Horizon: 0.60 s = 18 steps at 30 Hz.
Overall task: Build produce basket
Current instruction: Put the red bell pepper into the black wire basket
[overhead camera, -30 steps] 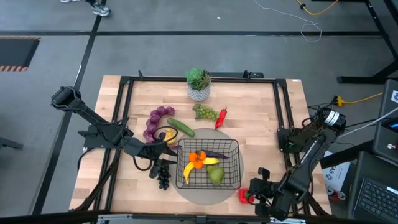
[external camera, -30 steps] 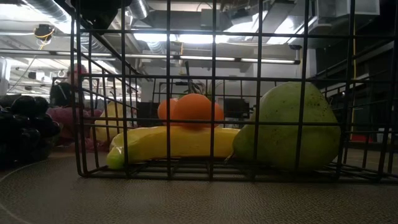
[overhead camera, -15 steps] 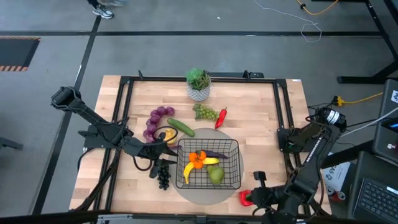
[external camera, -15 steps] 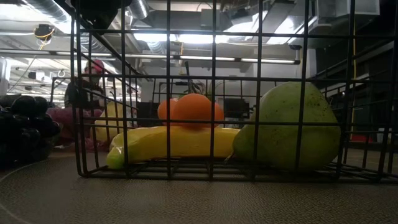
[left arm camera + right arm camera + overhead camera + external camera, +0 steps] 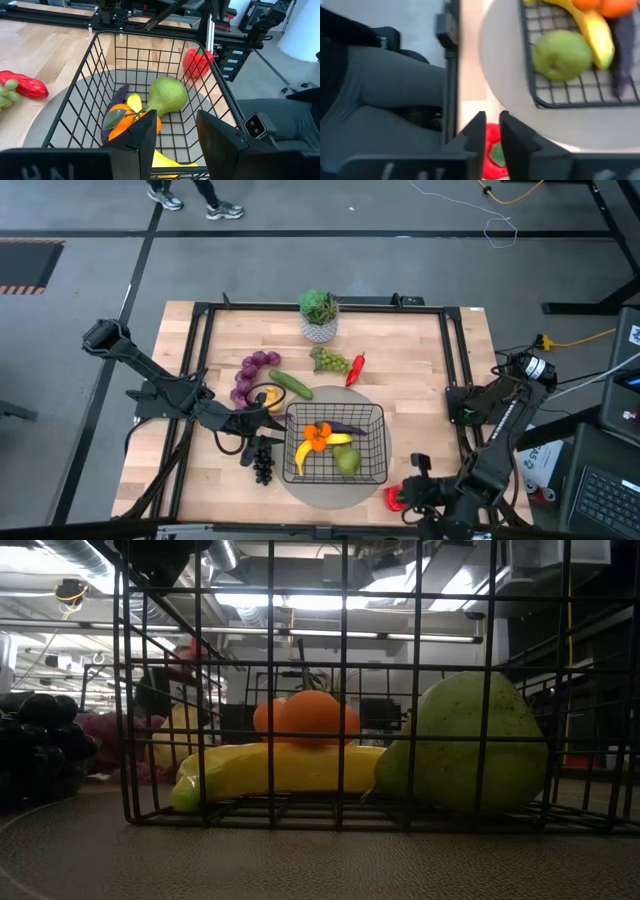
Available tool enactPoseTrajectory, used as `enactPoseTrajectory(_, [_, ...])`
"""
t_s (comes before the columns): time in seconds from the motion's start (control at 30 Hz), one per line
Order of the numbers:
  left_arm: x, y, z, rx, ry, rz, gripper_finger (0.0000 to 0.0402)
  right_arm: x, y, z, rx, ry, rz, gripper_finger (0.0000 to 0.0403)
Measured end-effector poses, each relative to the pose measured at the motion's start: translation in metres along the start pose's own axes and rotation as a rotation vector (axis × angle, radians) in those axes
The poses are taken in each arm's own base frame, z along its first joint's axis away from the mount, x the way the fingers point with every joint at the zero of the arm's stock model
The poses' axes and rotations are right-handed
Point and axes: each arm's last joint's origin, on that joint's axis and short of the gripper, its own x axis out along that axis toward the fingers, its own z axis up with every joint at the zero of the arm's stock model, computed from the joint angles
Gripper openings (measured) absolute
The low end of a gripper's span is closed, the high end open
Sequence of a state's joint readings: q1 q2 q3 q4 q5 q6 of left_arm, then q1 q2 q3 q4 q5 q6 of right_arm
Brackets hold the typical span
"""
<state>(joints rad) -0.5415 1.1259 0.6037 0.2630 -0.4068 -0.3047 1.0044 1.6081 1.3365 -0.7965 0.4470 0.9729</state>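
close behind the basket point(image 5: 270, 690) wires lie a yellow banana point(image 5: 270, 772), an orange point(image 5: 310, 717) and a green pear point(image 5: 465, 745) at right.

- A potted plant point(image 5: 319, 314), green leaves in a white pot, stands at the far edge of the wooden worktop point(image 5: 420, 370).
- A round grey mat point(image 5: 330, 495) lies on the worktop, nearer than the plant.
- A person's feet point(image 5: 225, 211) show on the floor beyond the plant.
- A yellow cable point(image 5: 575, 337) trails off to the plant's right.

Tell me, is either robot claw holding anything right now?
Left gripper: open, holding nothing. Right gripper hangs just over a red pepper; a grip cannot be told.
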Motion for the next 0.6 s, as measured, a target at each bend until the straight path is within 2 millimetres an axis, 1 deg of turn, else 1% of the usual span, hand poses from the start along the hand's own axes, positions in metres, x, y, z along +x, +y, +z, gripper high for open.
enactPoseTrajectory(0.17, [0.0,0.0,0.0,0.0,0.0,0.0,0.0134,0.0,-0.006,-0.005,0.061,0.048,-0.06,0.0126])
enactPoseTrajectory(0.3, [0.0,0.0,0.0,0.0,0.0,0.0,0.0134,0.008,-0.006,-0.01,0.082,0.082,-0.097,0.0164])
enactPoseTrajectory(0.4, [0.0,0.0,0.0,0.0,0.0,0.0,0.0134,0.019,-0.003,-0.014,0.068,0.097,-0.123,0.0177])
enactPoseTrajectory(0.6, [0.0,0.0,0.0,0.0,0.0,0.0,0.0134,0.044,0.005,-0.024,0.062,0.13,-0.145,0.018])
